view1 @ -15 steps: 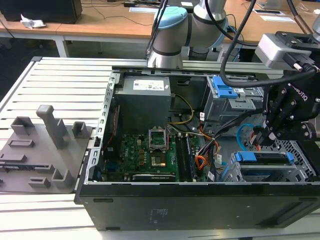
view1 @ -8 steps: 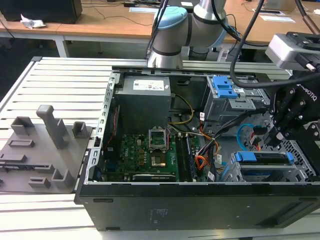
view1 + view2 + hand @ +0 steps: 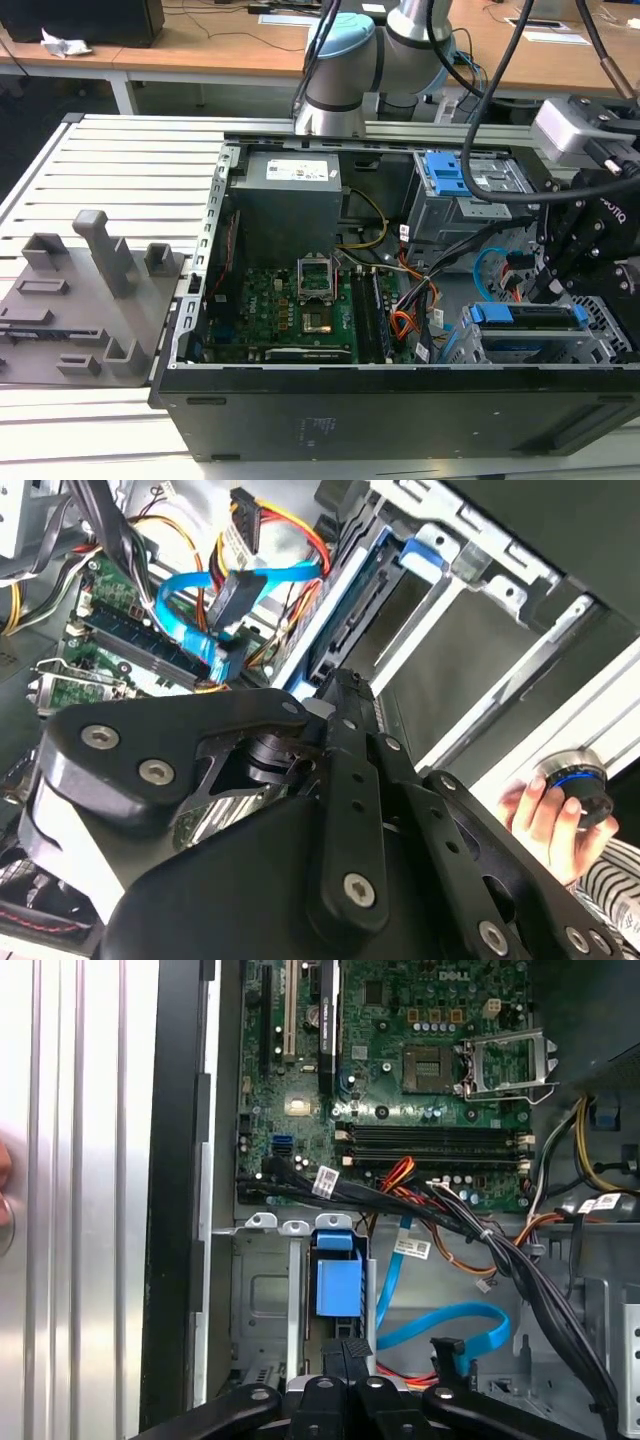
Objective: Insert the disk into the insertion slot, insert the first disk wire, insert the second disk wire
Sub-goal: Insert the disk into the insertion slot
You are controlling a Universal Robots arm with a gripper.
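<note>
Jaws of your black gripper look pressed together and empty, just behind the silver disk in its blue plastic frame, which points straight ahead inside the low grey metal slot.

Blue-framed disk, bright blue 2nd disk wire, red/orange 1st disk wire, grey perforated slot, green mobo

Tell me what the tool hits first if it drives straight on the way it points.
Likely the disk's blue caddy, directly ahead of the tool in the insertion slot; depth unclear, may already touch.
</note>
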